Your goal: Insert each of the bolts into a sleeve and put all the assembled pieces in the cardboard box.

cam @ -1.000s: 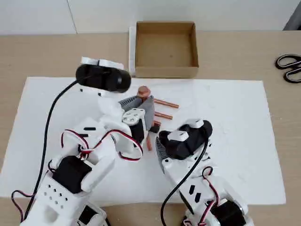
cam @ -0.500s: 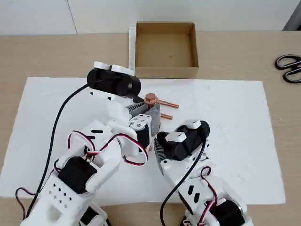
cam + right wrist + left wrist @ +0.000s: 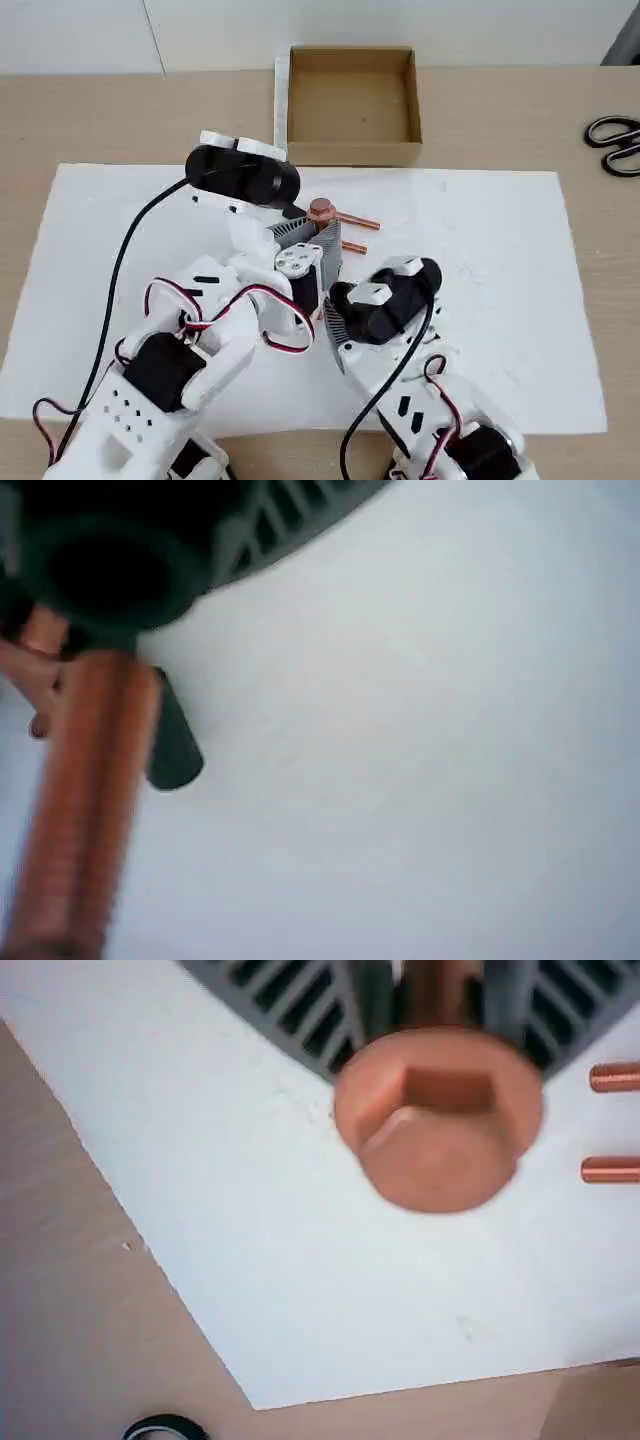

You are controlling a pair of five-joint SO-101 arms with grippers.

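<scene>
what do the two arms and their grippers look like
Both are white plastic shells with black motor blocks. The left arm carries looping red and black wires and a thick black cable to a rounded black housing at its wrist; the right arm has the same. The left gripper and right gripper are dark grey ribbed plastic.

A big white sheet [image 3: 520, 300] lay on the wooden table [image 3: 100, 110]. The cardboard box [image 3: 350, 105] sat by the back edge, scissors [image 3: 615, 145] by the right edge.
</scene>
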